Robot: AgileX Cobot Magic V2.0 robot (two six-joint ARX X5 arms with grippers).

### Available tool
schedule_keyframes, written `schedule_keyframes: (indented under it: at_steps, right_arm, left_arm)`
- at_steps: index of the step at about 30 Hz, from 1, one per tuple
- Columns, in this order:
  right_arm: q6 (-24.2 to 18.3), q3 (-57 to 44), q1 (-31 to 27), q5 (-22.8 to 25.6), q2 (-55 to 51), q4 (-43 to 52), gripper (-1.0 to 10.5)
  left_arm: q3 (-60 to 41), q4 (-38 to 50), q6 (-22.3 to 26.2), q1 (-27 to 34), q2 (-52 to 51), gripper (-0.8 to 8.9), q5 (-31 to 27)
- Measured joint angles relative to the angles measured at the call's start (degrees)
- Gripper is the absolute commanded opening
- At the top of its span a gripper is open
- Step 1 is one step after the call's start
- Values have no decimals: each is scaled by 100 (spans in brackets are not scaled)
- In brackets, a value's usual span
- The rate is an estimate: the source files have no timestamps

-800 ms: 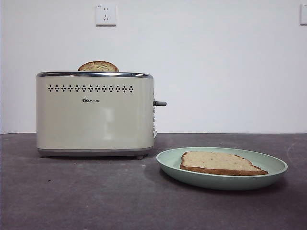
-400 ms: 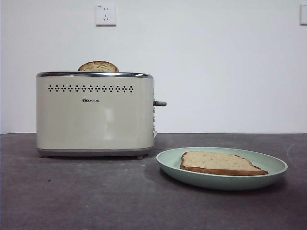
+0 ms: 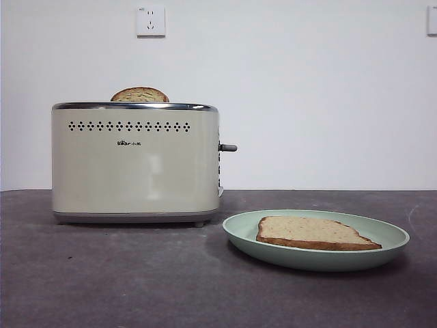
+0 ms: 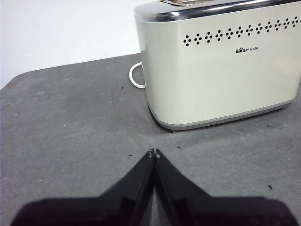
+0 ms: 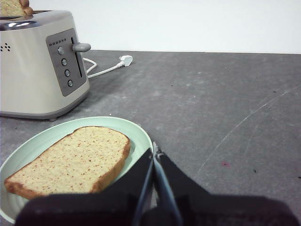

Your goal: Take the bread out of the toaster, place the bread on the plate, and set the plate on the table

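Front view: the bread [image 3: 311, 232] lies flat on the plate [image 3: 389, 250], and the plate rests on the tabletop [image 3: 102, 280], so you appear to be at the task's end.

You hold both grippers low and pinched closed on nothing: the left gripper [image 4: 154, 153] before the toaster [image 3: 135, 164], the right gripper [image 5: 154, 151] held back from the plate. The bread's long axis runs across the plate, domed end away from the toaster; a second slice [image 3: 140, 95] stands in the slot. Your next move is likely only to retract.

The bread [image 3: 311, 231] lies on the plate [image 3: 389, 249], right of the toaster [image 3: 135, 164] on the table [image 3: 102, 280].
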Motion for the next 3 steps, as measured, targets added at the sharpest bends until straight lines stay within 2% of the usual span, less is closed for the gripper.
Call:
schedule_keyframes:
  at_steps: [3]
  right_arm:
    - [0, 0, 0, 0, 0, 0, 2]
  left_arm:
    - [0, 0, 2, 0, 0, -3, 0]
